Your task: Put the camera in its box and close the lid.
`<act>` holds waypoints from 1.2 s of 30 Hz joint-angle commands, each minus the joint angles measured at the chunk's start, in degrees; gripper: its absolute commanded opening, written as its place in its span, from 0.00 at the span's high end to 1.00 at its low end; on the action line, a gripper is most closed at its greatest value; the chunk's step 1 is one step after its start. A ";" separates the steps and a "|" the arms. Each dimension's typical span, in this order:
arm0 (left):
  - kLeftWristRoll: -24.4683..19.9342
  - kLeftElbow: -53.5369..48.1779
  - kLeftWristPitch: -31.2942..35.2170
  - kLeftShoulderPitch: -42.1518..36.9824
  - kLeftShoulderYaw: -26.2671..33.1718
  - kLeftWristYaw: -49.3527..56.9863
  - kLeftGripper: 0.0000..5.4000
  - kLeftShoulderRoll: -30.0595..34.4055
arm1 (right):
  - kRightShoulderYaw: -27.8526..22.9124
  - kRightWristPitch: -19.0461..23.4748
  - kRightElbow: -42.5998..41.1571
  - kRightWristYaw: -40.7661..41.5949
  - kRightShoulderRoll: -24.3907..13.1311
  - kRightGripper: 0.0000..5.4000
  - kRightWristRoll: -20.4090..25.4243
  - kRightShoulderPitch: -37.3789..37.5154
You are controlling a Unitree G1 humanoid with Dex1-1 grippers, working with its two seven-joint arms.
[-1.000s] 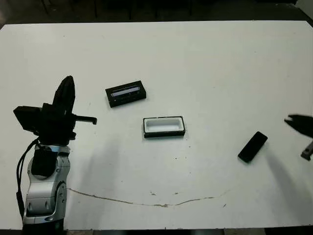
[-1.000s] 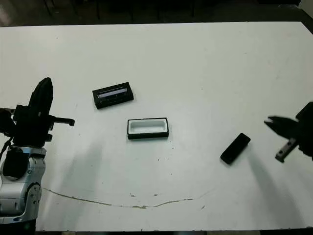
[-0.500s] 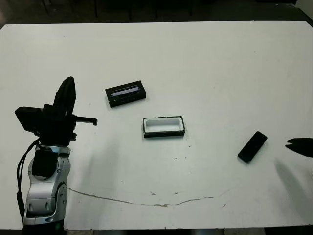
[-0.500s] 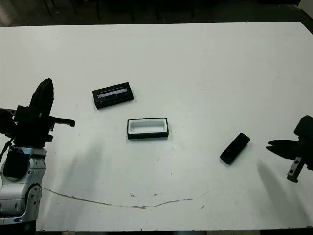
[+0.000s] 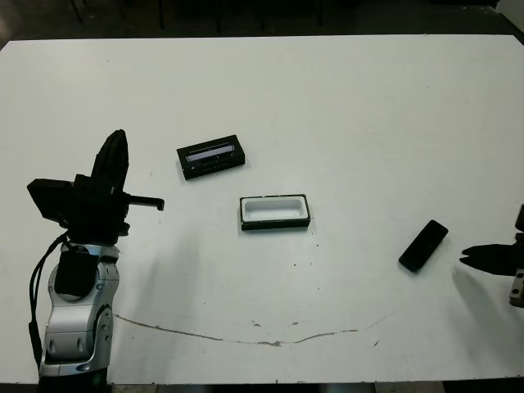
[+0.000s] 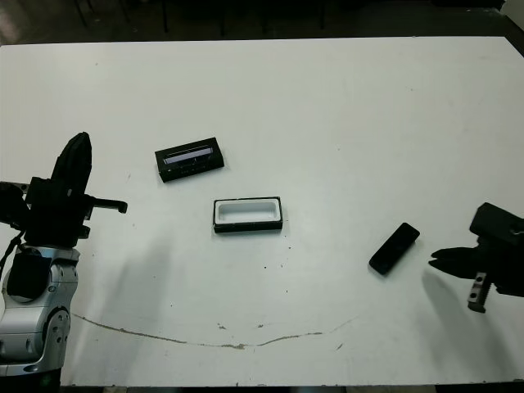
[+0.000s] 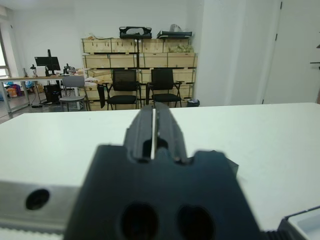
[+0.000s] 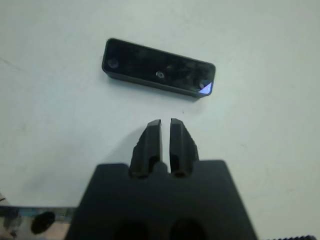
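Observation:
The camera [image 5: 423, 246] is a slim black bar lying slantwise on the white table at the right; a bluish glint shows at one end [image 8: 159, 74]. The box [image 5: 275, 212], black-rimmed with white lining, sits open mid-table. The lid [image 5: 211, 155] lies apart from it, further back and to the left, pale strip showing. My right gripper [image 6: 434, 258] hovers just right of the camera, shut and empty, its tips [image 8: 165, 122] a short way from the bar's long side. My left gripper [image 5: 115, 137] is raised at the far left, shut [image 7: 153, 112], holding nothing.
A thin brown crack line [image 5: 246, 336] runs along the table [image 5: 344, 106] near its front edge. Beyond the far edge, the left wrist view shows office chairs [image 7: 122, 87] and shelves of boxes [image 7: 140, 47].
My right gripper has moved toward the table's front edge and slightly left, ending closer to the camera. The left arm, camera, box and lid have stayed put.

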 commanded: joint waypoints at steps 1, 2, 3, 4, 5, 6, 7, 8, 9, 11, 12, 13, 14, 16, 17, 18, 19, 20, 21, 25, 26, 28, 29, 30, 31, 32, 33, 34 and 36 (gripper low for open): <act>0.20 0.75 0.47 1.35 -0.27 -0.04 1.00 0.07 | 2.71 0.34 -0.04 -0.63 -0.53 1.00 -1.79 -0.62; 0.29 0.71 0.48 1.39 -0.29 0.03 1.00 0.09 | 3.06 0.43 0.22 -0.57 -0.32 1.00 -1.80 -0.90; 0.41 0.54 0.62 1.45 -0.33 0.12 1.00 0.13 | 3.48 0.82 0.28 -0.76 -0.30 1.00 -2.06 -1.10; 0.52 0.41 0.69 1.49 -0.36 0.18 1.00 0.20 | 3.92 0.91 0.32 -1.02 -0.35 1.00 -2.49 -1.25; 0.45 0.28 0.83 1.50 -0.39 0.21 1.00 0.18 | 4.51 0.81 0.57 -0.99 -0.49 1.00 -2.84 -1.55; 0.25 0.20 0.97 1.47 -0.44 0.19 1.00 0.11 | 4.68 0.72 0.66 -0.65 -0.52 1.00 -2.63 -1.82; 0.17 0.18 1.05 1.45 -0.50 0.23 1.00 0.03 | 4.04 1.88 -0.01 0.16 -0.51 1.00 -1.10 -2.06; -0.02 0.23 1.05 1.41 -0.58 0.18 1.00 -0.09 | 3.31 5.54 -3.99 0.15 -2.02 1.00 -0.37 -2.23; 0.02 0.29 1.04 1.41 -0.70 0.17 1.00 -0.11 | 2.20 10.12 -9.56 -0.37 -3.84 1.00 0.03 -2.31; 0.17 0.43 0.91 1.41 -0.88 0.12 1.00 -0.05 | 1.70 13.15 -15.96 -2.03 -5.92 1.00 -1.99 -2.06; 0.23 0.49 0.86 1.42 -0.94 0.12 1.00 -0.02 | 2.61 12.37 -15.86 -2.91 -6.07 1.00 -3.46 -2.11; 0.29 0.50 0.83 1.43 -0.99 0.17 1.00 -0.01 | 4.39 12.34 -15.38 -3.79 -6.33 1.00 -4.92 -2.68; 0.36 0.50 0.88 1.44 -1.02 0.24 1.00 0.01 | 5.49 13.11 -15.60 -4.46 -6.34 1.00 -5.47 -3.11; 0.53 0.25 1.21 1.51 -1.09 0.49 1.00 -0.01 | 6.58 16.14 -17.87 -4.99 -6.45 1.00 -4.95 -4.32; 0.53 0.24 1.19 1.51 -1.12 0.54 1.00 -0.03 | 7.18 16.74 -18.81 -4.95 -6.67 1.00 -4.86 -4.98; 0.56 0.27 1.17 1.49 -1.16 0.57 1.00 -0.04 | 7.85 17.00 -19.20 -4.84 -6.73 1.00 -4.79 -5.67; 0.59 0.45 0.98 1.41 -1.20 0.55 1.00 -0.06 | 8.72 16.17 -18.11 -4.53 -6.22 1.00 -4.61 -6.46; 0.67 0.60 0.83 1.37 -1.26 0.55 1.00 -0.08 | 9.42 14.70 -16.13 -4.48 -5.11 1.00 -4.42 -6.92; 0.74 0.69 0.77 1.36 -1.34 0.57 1.00 -0.12 | 10.18 11.10 -11.92 -4.11 -3.22 1.00 -4.15 -7.26; 1.00 1.18 0.35 1.38 -1.60 0.61 1.00 -0.22 | 14.96 -0.75 3.82 -3.24 2.37 1.00 -5.64 -10.63; 1.00 1.25 0.32 1.39 -1.61 0.62 1.00 -0.24 | 15.94 -3.13 6.39 -3.04 3.14 1.00 -6.29 -11.51; 0.81 1.42 0.19 1.40 -1.53 0.56 1.00 -0.25 | 17.41 -6.71 10.06 -2.89 4.43 1.00 -7.34 -12.91; 0.73 1.50 0.00 1.41 -1.48 0.52 1.00 -0.27 | 17.89 -8.04 11.54 -2.84 4.91 1.00 -7.62 -13.38; 0.64 1.58 -0.15 1.41 -1.42 0.45 1.00 -0.28 | 18.32 -9.25 12.51 -2.93 5.16 1.00 -8.13 -13.69; 0.72 1.57 -0.17 1.44 -1.38 0.45 1.00 -0.18 | 18.57 -9.89 13.42 -2.76 5.41 1.00 -8.21 -13.97; 0.82 1.49 -0.19 1.51 -1.36 0.45 1.00 -0.10 | 18.69 -10.42 13.96 -2.62 5.49 1.00 -8.23 -14.07; 0.77 1.29 0.03 1.60 -1.32 0.50 1.00 -0.07 | 18.60 -10.79 14.26 -2.46 5.52 1.00 -8.02 -13.97; 0.68 1.15 0.21 1.66 -1.28 0.53 1.00 -0.08 | 18.53 -10.90 14.41 -2.37 5.52 1.00 -7.86 -13.89; 0.69 1.15 0.27 1.69 -1.29 0.57 1.00 -0.10 | 18.70 -11.62 14.24 -2.37 5.27 1.00 -8.23 -13.71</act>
